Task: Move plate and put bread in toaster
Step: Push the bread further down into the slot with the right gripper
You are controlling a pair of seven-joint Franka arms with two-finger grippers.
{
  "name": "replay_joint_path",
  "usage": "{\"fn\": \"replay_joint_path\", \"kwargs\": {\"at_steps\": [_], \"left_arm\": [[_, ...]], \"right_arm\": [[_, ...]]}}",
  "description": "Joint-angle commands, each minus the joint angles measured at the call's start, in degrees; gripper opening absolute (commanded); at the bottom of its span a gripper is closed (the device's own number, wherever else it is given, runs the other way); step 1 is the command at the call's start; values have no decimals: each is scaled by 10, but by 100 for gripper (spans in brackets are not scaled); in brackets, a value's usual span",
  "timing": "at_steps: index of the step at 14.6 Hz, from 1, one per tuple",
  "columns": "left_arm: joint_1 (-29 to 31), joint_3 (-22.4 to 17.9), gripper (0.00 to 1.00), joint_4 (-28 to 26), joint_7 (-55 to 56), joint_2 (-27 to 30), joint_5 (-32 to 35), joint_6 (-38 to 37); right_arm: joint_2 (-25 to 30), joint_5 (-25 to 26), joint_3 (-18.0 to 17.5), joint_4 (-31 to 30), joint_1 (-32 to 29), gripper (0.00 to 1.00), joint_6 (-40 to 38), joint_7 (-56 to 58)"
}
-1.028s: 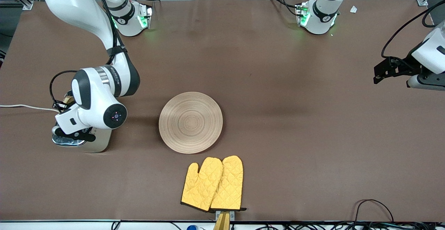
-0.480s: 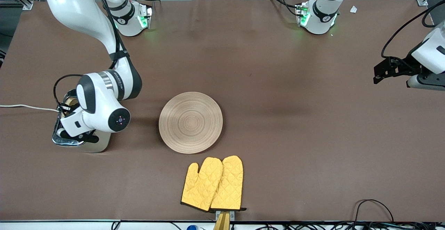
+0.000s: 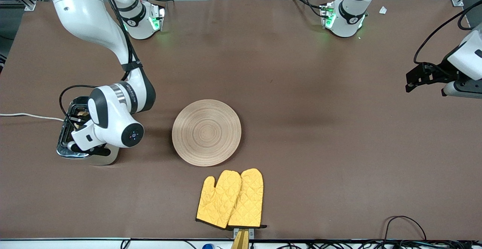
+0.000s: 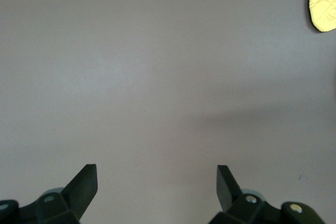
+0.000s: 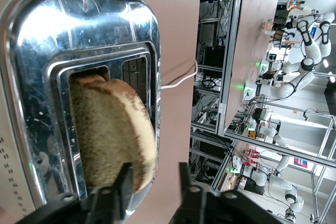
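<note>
— Where do we see the bread [image 5: 113,132] now?

— We see it standing in one slot of the toaster [image 5: 52,40], with its upper part above the chrome top. The right gripper [image 5: 152,187] is over the toaster, and its jaws stand a little apart beside the top edge of the slice; we cannot tell if one of them touches the crust.

— And the toaster, where is it on the bench [image 3: 301,90]?

— It stands at the right arm's end of the bench. The wooden plate [image 3: 206,132] lies beside the toaster, toward the left arm's end from it, and has nothing on it. The pair of yellow oven mitts [image 3: 230,199] lies nearer to the front camera than the toaster, just past the plate.

— What about the other arm?

— The left arm waits well apart from the toaster, at its own end of the bench. The left gripper [image 4: 156,179] hangs over bare bench with its jaws spread wide.
</note>
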State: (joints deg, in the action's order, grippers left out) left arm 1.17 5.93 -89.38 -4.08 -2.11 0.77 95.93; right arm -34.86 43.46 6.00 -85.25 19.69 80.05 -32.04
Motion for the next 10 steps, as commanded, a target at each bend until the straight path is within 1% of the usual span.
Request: {"fn": "replay_joint_path", "kwargs": {"at_steps": [1, 4, 5, 7, 10], "left_arm": [[1, 0, 100, -12, 5, 8, 5, 14], [8, 0, 100, -16, 9, 11, 4, 14], [8, 0, 100, -17, 17, 11, 4, 14], [8, 0, 100, -17, 25, 11, 4, 14], [7, 0, 100, -15, 21, 10, 5, 14]], "right_arm": [[2, -41, -5, 16, -6, 87, -7, -4], [15, -51, -5, 30, 0, 94, -11, 0], [29, -62, -6, 32, 0, 96, -23, 2], [50, -98, -6, 43, 1, 100, -28, 2], [102, -139, -9, 46, 8, 100, -28, -2]]}}
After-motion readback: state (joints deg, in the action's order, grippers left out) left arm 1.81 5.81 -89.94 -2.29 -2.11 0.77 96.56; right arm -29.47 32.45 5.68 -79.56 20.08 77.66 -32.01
